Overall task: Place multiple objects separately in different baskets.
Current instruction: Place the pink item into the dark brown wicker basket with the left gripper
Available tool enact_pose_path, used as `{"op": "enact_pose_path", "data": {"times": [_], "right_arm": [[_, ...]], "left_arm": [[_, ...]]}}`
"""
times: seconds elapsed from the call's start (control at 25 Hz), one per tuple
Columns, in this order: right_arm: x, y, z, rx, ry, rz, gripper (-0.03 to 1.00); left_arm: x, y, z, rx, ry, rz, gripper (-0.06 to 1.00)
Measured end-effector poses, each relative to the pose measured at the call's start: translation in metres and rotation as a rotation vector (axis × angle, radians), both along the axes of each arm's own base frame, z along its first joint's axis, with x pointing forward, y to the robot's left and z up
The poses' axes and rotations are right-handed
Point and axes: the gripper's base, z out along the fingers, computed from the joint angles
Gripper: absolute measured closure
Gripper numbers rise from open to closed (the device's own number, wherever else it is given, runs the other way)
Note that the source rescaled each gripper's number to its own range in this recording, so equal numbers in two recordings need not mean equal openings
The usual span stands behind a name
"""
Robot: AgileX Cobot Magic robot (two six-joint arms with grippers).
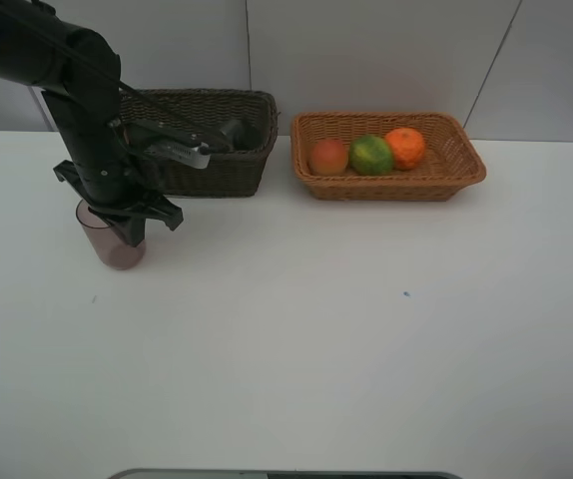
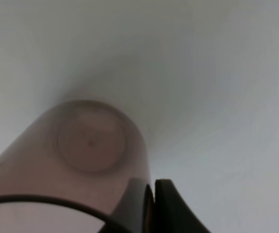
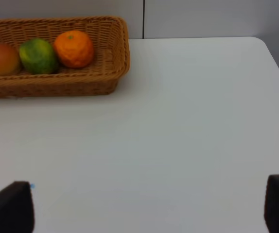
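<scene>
The left arm covered the near left corner of the dark brown basket (image 1: 229,160), and only a dark shape could be made out inside it. The left gripper (image 1: 127,232) hid part of the rim of the mauve cup (image 1: 117,244), which stood upright on the white table (image 1: 346,339) just in front of that basket. In the left wrist view the fingers (image 2: 171,206) were clamped on the cup's wall. To the right of the dark basket sat the orange-tan basket (image 1: 461,170), holding the red-yellow fruit (image 1: 328,157), the green fruit (image 1: 371,155) and the orange (image 1: 404,147) in a row. The right gripper (image 3: 149,206) showed only its two fingertips, spread wide over bare table, holding nothing.
</scene>
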Motion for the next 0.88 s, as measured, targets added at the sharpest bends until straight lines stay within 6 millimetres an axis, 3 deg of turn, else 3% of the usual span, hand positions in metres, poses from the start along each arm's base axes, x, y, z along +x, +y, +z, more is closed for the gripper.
{"op": "enact_pose_path", "data": {"times": [0.44,0.88], "right_arm": [[0.0,0.0,0.0,0.0,0.0,0.0,-0.03],[0.0,0.0,0.0,0.0,0.0,0.0,-0.03]], "left_arm": [[0.0,0.0,0.002,-0.002,-0.004,0.0,0.94],[0.001,0.0,0.041,-0.02,-0.067,0.001,0.94]]}}
